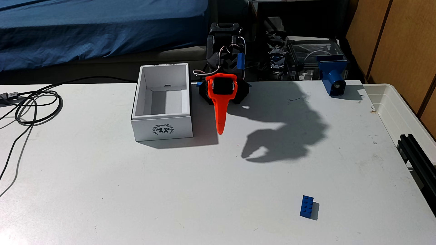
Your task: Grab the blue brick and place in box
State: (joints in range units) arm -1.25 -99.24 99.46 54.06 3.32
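The blue brick lies flat on the white table, near the front right, studs up. The box stands open-topped at the back, left of centre, with its dark wreath logo facing me and nothing visible inside. My gripper hangs just right of the box with its orange finger pointing down, far from the brick. The second finger is hidden behind the orange one. The gripper's shadow on the table shows a narrow wedge of light between the jaws. Nothing is held.
A blue clamp-like part sits at the table's back right edge. A translucent plastic bin and a black rail line the right side. Black cables coil at the left. The arm's base stands at the back centre.
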